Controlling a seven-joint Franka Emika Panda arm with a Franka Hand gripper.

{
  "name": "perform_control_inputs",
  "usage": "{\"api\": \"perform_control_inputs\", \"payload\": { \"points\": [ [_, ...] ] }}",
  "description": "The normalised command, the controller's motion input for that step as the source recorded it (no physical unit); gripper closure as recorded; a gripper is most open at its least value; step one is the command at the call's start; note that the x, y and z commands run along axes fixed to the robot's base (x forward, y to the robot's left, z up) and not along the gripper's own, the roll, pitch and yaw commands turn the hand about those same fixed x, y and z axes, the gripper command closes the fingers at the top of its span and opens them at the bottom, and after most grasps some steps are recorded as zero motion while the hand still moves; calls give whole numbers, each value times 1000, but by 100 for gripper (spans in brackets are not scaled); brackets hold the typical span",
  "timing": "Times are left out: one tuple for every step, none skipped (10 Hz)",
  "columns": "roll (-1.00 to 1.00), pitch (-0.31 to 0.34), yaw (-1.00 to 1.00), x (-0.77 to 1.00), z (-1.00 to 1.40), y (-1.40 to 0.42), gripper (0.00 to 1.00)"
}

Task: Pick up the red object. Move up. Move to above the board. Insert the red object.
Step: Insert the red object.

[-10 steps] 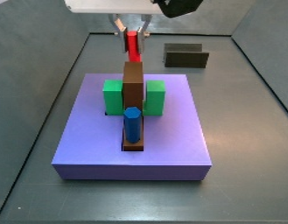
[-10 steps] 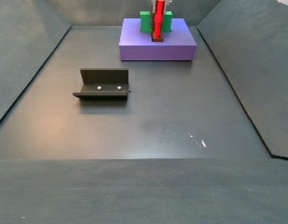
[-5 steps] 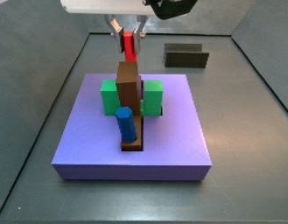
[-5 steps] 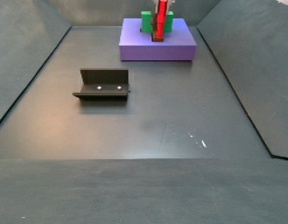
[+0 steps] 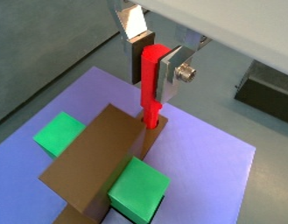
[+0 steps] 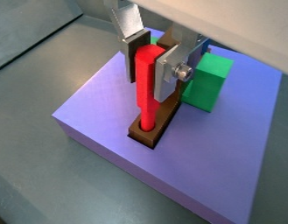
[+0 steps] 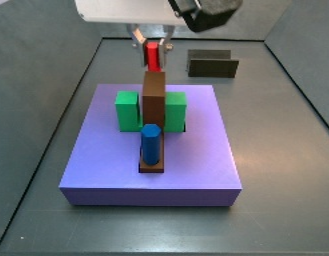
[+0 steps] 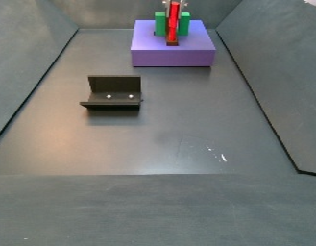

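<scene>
In a wrist view, gripper [image 6: 157,63] clamping slender bright red peg [image 6: 147,87] at brown bar [image 6: 161,114] end on lavender board [image 6: 111,127]; risk of jamming if tilted.

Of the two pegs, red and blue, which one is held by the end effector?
The red peg: the end effector clamps it upright over the far end of the brown bar. The blue peg stands free at the near end.
</scene>
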Motion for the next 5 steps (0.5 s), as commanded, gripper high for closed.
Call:
{"api": "perform_control_inputs", "payload": {
  "points": [
    [153,70,0,211,-243,-71,100],
    [203,76,0,180,-263,-43,100],
    [246,89,-14,143,-257,0,100],
    [283,93,-49,100,-280,0,100],
    [313,123,-83,117,-254,0,100]
  ]
}}
